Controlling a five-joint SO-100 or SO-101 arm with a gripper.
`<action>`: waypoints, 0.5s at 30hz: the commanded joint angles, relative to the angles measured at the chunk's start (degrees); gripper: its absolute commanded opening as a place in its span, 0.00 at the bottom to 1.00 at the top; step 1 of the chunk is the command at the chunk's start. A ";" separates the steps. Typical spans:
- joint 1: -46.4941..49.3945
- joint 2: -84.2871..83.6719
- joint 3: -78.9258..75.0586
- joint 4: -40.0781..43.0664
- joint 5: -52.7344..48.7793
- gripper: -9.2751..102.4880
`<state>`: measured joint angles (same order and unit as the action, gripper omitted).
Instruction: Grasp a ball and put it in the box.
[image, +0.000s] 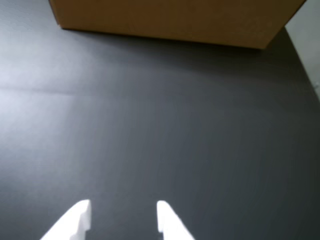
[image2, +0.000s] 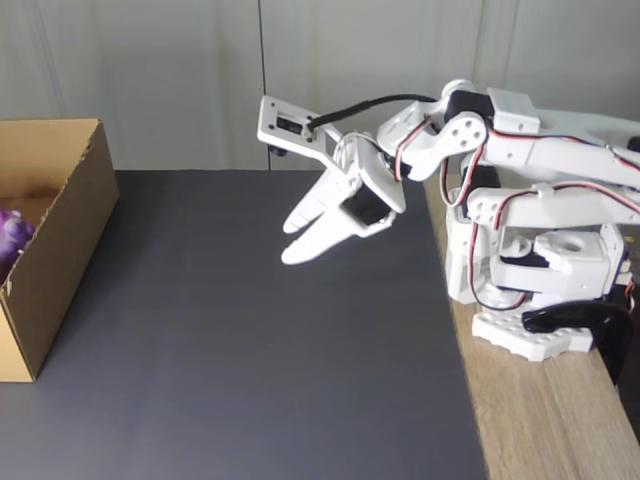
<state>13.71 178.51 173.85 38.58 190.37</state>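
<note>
Pale grey wall panels close off the top of the fixed view, and below them you see a dark grey mat (image2: 250, 340) spread over a wooden bench (image2: 540, 420), whose bare planks show at the lower right. Your white arm (image2: 540, 160) stands on that wood at the right and reaches toward the middle of the frame, with the pincer (image2: 292, 240) hanging above the mat, pointing to the left. In the wrist view its two white fingers (image: 80, 217) enter from the bottom edge, spread apart with nothing but mat between them. At the left edge of the fixed view sits the box (image2: 60, 250), plain brown cardboard with its top open. Look inside it and you find the ball (image2: 12, 235), a purple, bumpy shape against the left frame edge, partly cut off. In the wrist view the box's brown wall (image: 175, 20) runs across the top, well apart from the fingertips.
</note>
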 joint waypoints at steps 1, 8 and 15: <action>-1.85 0.88 1.85 -2.72 -1.32 0.23; 0.09 0.88 4.92 -3.52 -2.37 0.23; 2.37 0.97 6.50 -1.67 -2.20 0.18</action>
<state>16.44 179.03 180.62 36.12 188.26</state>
